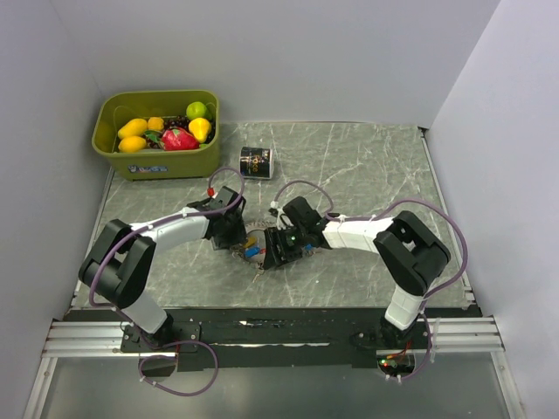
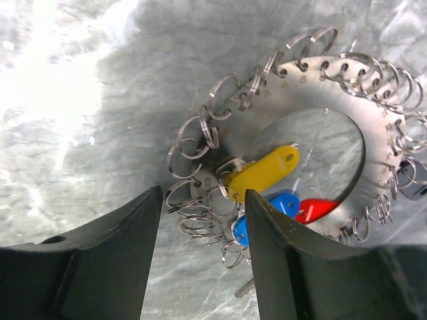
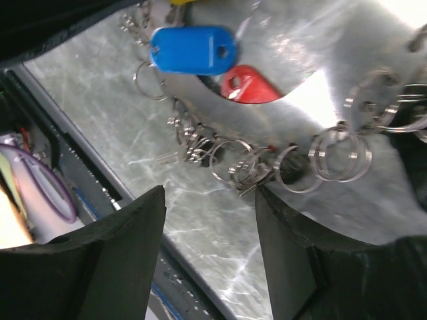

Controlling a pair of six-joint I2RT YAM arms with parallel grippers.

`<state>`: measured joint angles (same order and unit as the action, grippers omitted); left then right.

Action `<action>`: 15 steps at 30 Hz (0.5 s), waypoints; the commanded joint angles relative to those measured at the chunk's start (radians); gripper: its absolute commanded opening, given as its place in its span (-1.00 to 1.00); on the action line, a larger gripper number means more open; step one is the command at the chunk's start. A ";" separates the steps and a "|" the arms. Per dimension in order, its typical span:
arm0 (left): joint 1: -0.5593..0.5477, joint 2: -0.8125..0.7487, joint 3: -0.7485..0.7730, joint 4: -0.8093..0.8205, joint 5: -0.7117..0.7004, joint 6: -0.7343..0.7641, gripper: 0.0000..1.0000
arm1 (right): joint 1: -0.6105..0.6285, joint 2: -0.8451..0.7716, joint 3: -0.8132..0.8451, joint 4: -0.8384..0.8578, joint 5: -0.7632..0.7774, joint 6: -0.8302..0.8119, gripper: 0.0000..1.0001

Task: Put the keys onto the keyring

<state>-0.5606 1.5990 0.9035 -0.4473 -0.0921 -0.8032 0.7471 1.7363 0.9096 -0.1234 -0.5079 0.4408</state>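
The keyring (image 2: 333,87) is a flat metal ring plate fringed with small split rings, lying on the marble table (image 1: 367,166). Keys with yellow (image 2: 263,172), blue (image 2: 287,202) and red (image 2: 317,210) plastic heads lie in its middle. My left gripper (image 2: 203,200) is open, and its jaws straddle a few split rings at the plate's edge. My right gripper (image 3: 210,197) is open over the keyring's edge, with split rings of the fringe between its fingertips. The blue key (image 3: 193,50) and red key (image 3: 248,85) lie beyond it. From above, both grippers (image 1: 238,240) (image 1: 278,249) meet at the keyring (image 1: 253,250).
A green bin (image 1: 157,166) of toy fruit stands at the back left. A small black can (image 1: 257,161) lies behind the grippers. The table's front edge and its black rail (image 3: 67,167) run close to my right gripper.
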 commanded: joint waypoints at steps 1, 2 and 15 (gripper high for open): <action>-0.005 -0.050 0.046 -0.056 -0.063 0.021 0.22 | 0.020 -0.037 -0.012 0.045 -0.014 0.024 0.26; -0.005 -0.056 0.048 -0.063 -0.076 0.022 0.24 | 0.020 -0.047 -0.012 0.039 -0.009 0.019 0.27; -0.044 -0.041 0.121 -0.155 -0.126 0.044 0.45 | -0.020 -0.326 -0.014 -0.052 0.164 -0.019 0.40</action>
<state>-0.5705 1.5368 0.9436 -0.5465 -0.1619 -0.7784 0.7567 1.5303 0.9081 -0.1848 -0.4126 0.4374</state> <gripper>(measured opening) 0.719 0.695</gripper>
